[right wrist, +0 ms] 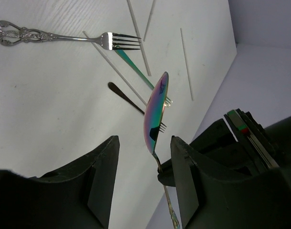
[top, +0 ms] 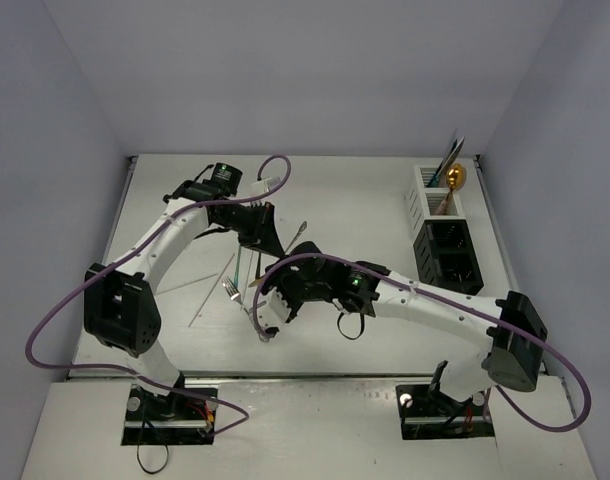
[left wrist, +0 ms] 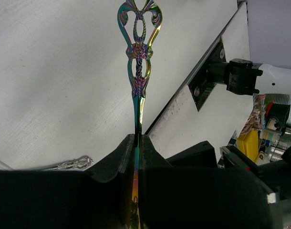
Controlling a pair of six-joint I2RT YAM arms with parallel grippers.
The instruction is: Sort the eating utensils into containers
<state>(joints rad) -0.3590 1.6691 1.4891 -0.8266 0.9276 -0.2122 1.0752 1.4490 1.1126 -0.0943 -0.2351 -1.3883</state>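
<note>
— What is the right gripper doing, here near us?
— Its jaws are partly open. The bowl of a rainbow spoon stands between them, and the stem runs down close beside one finger. From the wrist view I cannot tell what supports the spoon; I think the left gripper pinches it. The right arm is stretched low to the left from its base, across the worktop, so the gripper hangs over the loose cutlery in the middle.
— Which cutlery?
— A silver fork, a teal-handled fork, a dark fork and thin pale sticks. Some lie crossed, so I judge each piece must be lifted alone.
— And the left gripper, a bit further?
— Its jaws are pressed together on the slim stem of an ornate rainbow piece, with the curly handle pointing away. The working end is hidden in its wrist view, but I think it is the same rainbow spoon. Gripping the thin stem probably keeps it from turning. The left arm rises from its base, folds at the elbow and bends toward the centre.
— The containers?
— They are at the far right. The white box holds a gold spoon and a blue knife upright, and the black box stands just beside it, on the nearer side.
</note>
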